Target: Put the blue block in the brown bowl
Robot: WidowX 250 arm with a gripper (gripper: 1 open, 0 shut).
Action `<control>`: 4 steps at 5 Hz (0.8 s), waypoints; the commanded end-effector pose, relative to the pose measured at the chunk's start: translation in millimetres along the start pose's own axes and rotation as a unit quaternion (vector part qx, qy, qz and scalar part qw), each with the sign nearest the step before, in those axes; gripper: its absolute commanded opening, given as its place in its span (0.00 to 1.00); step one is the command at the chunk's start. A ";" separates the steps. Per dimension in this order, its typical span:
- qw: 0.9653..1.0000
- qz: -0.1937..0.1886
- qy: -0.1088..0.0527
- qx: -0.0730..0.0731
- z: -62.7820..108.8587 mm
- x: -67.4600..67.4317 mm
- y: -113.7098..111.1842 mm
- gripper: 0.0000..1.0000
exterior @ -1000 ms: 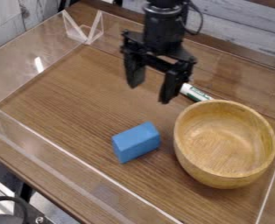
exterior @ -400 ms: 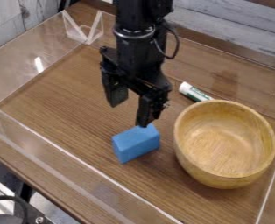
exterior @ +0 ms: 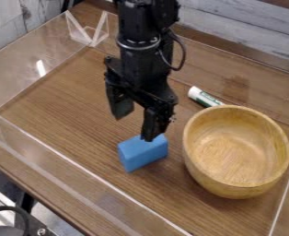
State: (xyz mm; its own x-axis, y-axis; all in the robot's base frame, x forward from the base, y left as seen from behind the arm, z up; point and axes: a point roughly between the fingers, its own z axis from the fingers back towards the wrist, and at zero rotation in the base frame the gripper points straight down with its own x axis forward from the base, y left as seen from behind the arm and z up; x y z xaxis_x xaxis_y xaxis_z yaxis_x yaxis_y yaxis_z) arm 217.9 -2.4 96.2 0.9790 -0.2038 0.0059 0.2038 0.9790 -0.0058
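Note:
The blue block (exterior: pixel 141 155) lies flat on the wooden table, left of the brown bowl (exterior: pixel 236 149). My black gripper (exterior: pixel 136 118) points straight down and hangs just above the block's far edge. Its two fingers stand wide apart with nothing between them. The right finger's tip overlaps the block's upper corner in the picture; whether it touches I cannot tell. The bowl is upright and holds nothing.
A small white-and-green marker (exterior: pixel 205 96) lies behind the bowl. Clear plastic walls (exterior: pixel 12 138) fence the table's left and front sides. A folded clear stand (exterior: pixel 86 34) sits at the back left.
The gripper has travelled from above the marker leftward and toward the camera, ending over the blue block. It stayed open throughout. Block and bowl have not moved.

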 end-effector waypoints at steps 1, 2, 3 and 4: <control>1.000 -0.004 -0.028 0.002 8.2 2.2 3.4 1.00; 0.999 -0.015 -0.032 -0.002 4.4 0.7 4.2 1.00; 0.999 -0.024 -0.037 -0.005 0.0 -0.7 6.0 1.00; 0.999 -0.027 -0.044 -0.007 -6.2 -2.6 9.2 1.00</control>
State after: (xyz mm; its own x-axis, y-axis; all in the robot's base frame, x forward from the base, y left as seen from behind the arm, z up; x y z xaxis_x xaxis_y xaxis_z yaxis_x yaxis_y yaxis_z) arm 211.8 5.6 78.6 0.9651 -0.2584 0.0430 0.2599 0.9650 -0.0346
